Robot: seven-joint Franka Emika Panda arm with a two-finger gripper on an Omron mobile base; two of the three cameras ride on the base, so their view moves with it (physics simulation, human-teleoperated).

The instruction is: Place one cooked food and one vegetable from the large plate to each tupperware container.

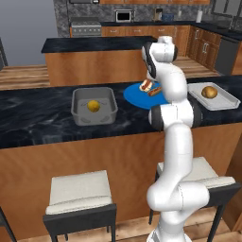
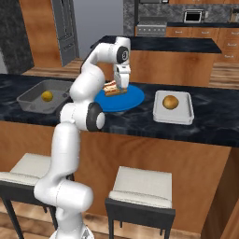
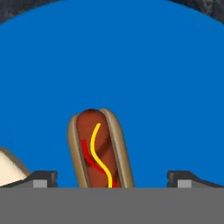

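Note:
My gripper (image 2: 123, 87) hangs low over the large blue plate (image 2: 122, 101), open. In the hand view its fingertips (image 3: 44, 178) stand wide apart on either side of one hot dog (image 3: 99, 151), not touching it. The second hot dog (image 3: 9, 167) lies just to the side; both hot dogs (image 1: 150, 88) sit on the plate (image 1: 134, 96). The small yellow-olive ball (image 1: 93, 106) lies in the deep grey tub (image 1: 78, 113). The golden-brown ball (image 2: 171, 101) rests in the shallow pale tray (image 2: 183, 112).
The tub, plate and tray stand in a row on a dark marble counter (image 1: 33, 118). Two white stools (image 1: 79, 194) stand under its front edge. A second counter (image 1: 90, 45) lies behind, with cabinets and a stove beyond.

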